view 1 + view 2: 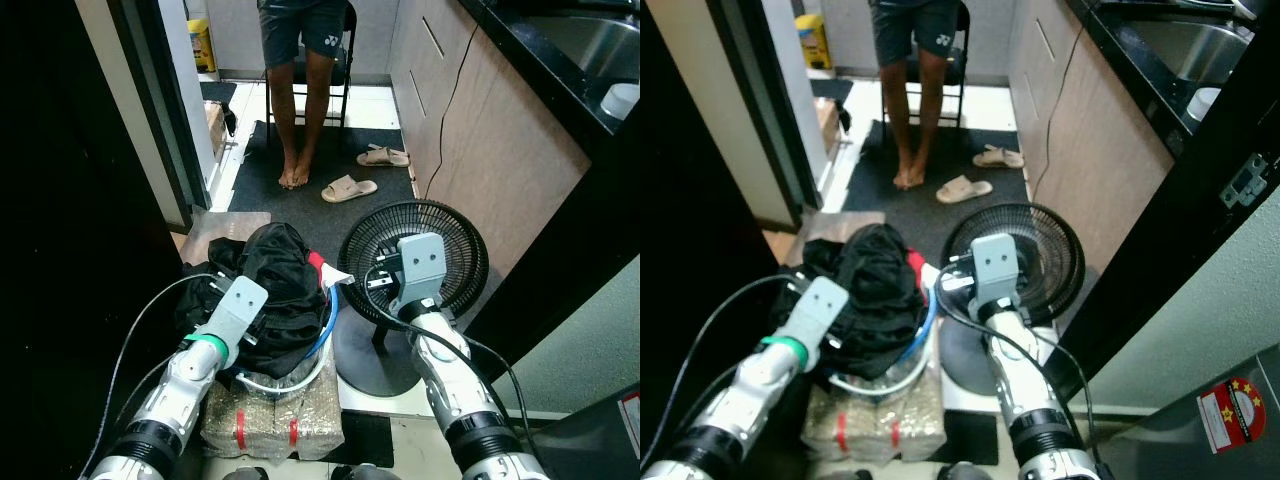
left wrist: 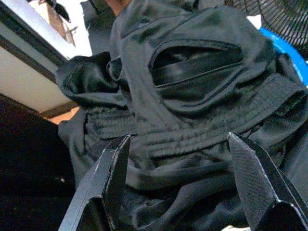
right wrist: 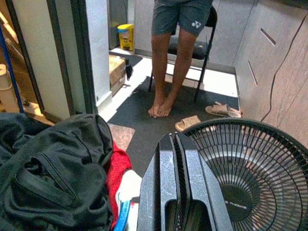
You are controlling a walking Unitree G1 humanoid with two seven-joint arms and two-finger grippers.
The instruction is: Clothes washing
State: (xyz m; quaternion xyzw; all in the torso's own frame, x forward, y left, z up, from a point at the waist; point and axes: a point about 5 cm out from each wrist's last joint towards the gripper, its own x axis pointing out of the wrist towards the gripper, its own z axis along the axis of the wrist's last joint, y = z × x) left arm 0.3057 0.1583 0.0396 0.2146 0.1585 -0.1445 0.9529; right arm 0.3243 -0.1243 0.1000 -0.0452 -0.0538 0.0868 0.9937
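Observation:
A heap of black clothes [image 1: 275, 275] with a red piece [image 1: 317, 262] fills a blue-rimmed basket [image 1: 329, 322] on the floor in front of me. My left gripper [image 2: 177, 139] is open, its two fingers spread on either side of a ribbed black fold of the clothes [image 2: 192, 96], almost touching it. My right gripper [image 3: 174, 137] is shut with nothing in it. It is held just right of the heap, in front of the fan [image 1: 415, 250].
The basket rests on wrapped tan bundles [image 1: 275, 420]. A black floor fan stands right of it. A person [image 1: 300, 90] stands barefoot in front of a chair ahead, with slippers [image 1: 348, 187] on the dark mat. Cabinets [image 1: 470, 120] line the right and a dark door frame the left.

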